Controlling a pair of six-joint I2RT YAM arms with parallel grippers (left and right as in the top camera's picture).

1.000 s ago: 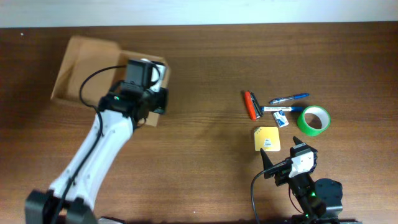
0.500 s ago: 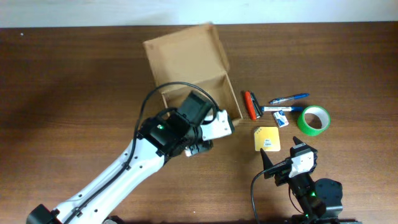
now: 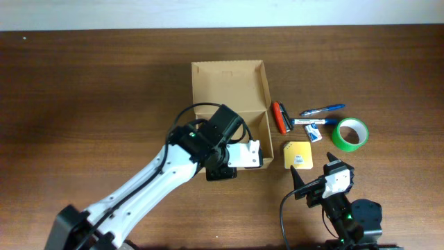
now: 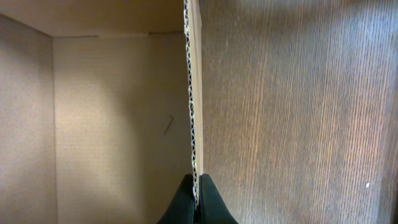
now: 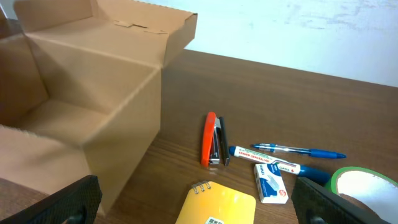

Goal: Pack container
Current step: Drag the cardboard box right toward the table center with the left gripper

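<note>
The container [image 3: 229, 87] is a plain tan cardboard box standing open in the middle of the table, its flap lid up at the back. My left gripper [image 3: 251, 154] is shut on the box's near wall. In the left wrist view the black fingertips [image 4: 185, 200] pinch the corrugated edge, with the bare inside of the container [image 4: 112, 112] to the left. My right gripper [image 3: 312, 171] stands open near the front edge, well above a yellow notepad [image 3: 297, 155]. In the right wrist view that gripper [image 5: 205, 205] spans the notepad [image 5: 221, 205], with the container [image 5: 93, 81] at the left.
Right of the box lie an orange stapler [image 3: 279, 117], a blue pen [image 3: 322, 110], a marker [image 3: 312, 122], a small staples box [image 3: 315, 132] and a green tape roll [image 3: 349, 133]. Bare wooden table stretches to the left.
My left arm has dragged the box from the far left to the table's middle and turned it, stopping beside the stapler. The right arm has not moved.
</note>
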